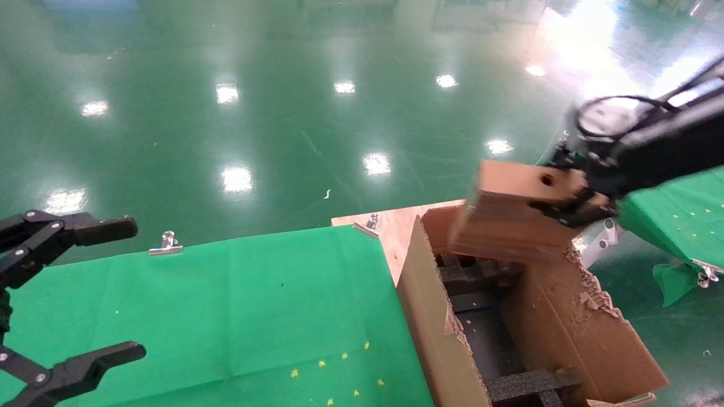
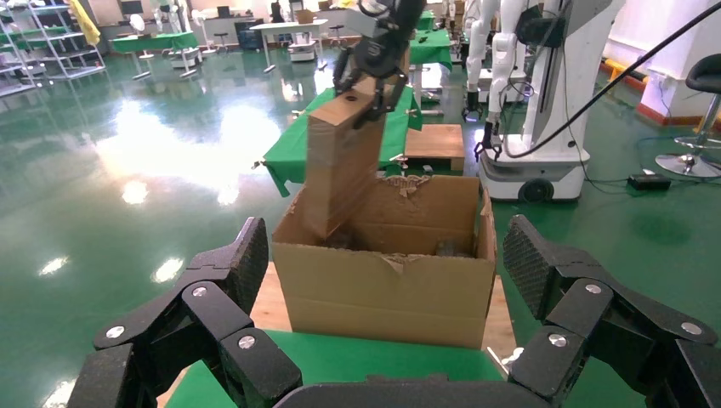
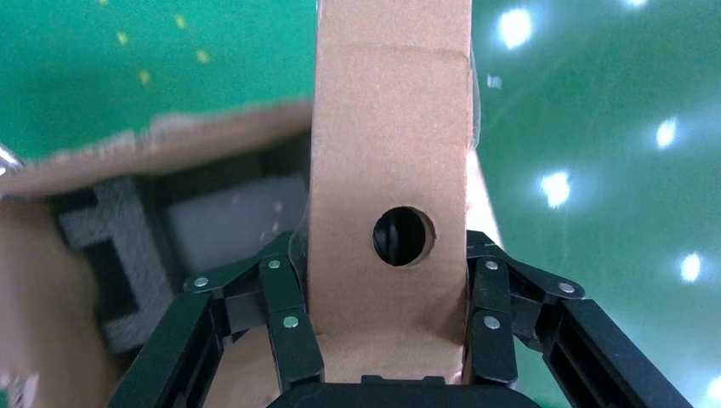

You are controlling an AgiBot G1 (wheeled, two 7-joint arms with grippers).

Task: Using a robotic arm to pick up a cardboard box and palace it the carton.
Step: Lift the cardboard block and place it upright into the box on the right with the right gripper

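Well to the left of the carton (image 1: 430, 316), the left gripper (image 1: 85, 294) hung over the green cloth (image 1: 237, 305) with its fingers spread wide and nothing between them. The carton stood open just beside the cloth's right edge, black foam inserts (image 1: 486, 305) showing inside. Above the carton's far end, the right gripper (image 1: 571, 195) was clamped on the cardboard box (image 1: 509, 220), its fingers (image 3: 285, 314) pressed against both sides, the box's lower end dipping into the carton's mouth.
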